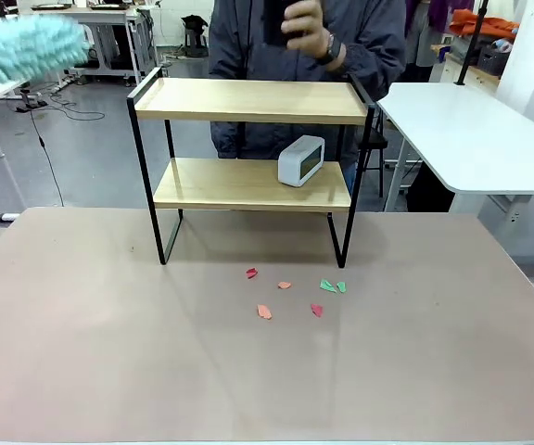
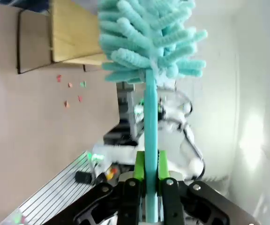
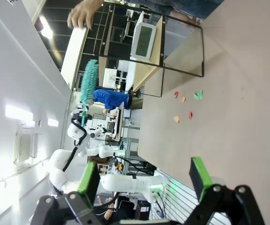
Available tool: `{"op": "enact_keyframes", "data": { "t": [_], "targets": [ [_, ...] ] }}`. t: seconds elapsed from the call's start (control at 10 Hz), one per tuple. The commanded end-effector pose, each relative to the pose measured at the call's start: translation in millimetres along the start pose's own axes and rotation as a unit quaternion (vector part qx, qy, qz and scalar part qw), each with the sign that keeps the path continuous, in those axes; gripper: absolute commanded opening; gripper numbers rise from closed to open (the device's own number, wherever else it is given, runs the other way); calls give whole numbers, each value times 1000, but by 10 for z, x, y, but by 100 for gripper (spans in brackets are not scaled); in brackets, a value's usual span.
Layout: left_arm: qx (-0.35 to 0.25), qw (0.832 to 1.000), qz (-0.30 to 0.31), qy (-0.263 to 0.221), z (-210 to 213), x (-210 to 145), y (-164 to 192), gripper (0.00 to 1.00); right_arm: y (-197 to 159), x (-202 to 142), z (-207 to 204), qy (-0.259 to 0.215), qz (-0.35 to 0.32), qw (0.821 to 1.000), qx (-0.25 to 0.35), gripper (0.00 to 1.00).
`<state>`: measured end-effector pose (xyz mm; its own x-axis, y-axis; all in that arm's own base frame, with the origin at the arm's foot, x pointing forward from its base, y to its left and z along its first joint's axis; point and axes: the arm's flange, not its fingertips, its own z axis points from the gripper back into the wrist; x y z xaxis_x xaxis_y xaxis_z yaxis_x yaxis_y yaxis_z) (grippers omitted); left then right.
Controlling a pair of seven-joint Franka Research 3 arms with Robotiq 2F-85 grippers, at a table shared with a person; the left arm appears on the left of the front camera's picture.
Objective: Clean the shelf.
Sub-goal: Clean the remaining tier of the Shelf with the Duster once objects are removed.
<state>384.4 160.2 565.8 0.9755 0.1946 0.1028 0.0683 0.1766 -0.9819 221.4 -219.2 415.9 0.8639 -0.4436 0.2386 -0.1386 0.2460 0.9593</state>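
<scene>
shelf point(image 1: 253, 102) stands mid-frame on the worktop point(image 1: 109, 352). left fingers point(image 2: 141, 165) clamp the duster point(image 1: 26, 48) by its handle. its head hangs upper left, level with the top board but well apart, so i'd sweep rightward. right fingers point(image 3: 89, 177) gape wide, empty.

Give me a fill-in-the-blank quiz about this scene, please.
The left claw grips a teal ____.
The clock stands on the ____ board of the shelf.
The right claw is wide ____.
Missing: duster; lower; open.
</scene>
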Motion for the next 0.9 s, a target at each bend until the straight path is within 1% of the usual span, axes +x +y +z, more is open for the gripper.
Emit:
{"op": "enact_keyframes", "data": {
  "t": [0.0, 0.1, 0.2, 0.3, 0.4, 0.8],
  "targets": [
    [-22, 997, 58, -45, -328, 79, 335, 0, 8, -1, 19, 1, 15, 1000, 3, 100],
    [-19, 997, 59, -35, -427, 133, 558, 0, 8, -1, 19, 1, 15, 1000, 3, 100],
    [12, 997, 69, -33, -522, 207, 718, 0, 8, -1, 19, 1, 15, 1000, 3, 100],
    [16, 994, 105, -9, -576, 263, 717, 0, 8, -1, 19, 1, 15, 1000, 3, 100],
    [10, 996, 84, -34, -428, 158, 833, 0, 8, -1, 19, 1, 15, 1000, 3, 100],
    [10, 996, 84, -34, -428, 158, 833, 0, 8, -1, 19, 1, 15, 1000, 3, 100]
  ]
}}
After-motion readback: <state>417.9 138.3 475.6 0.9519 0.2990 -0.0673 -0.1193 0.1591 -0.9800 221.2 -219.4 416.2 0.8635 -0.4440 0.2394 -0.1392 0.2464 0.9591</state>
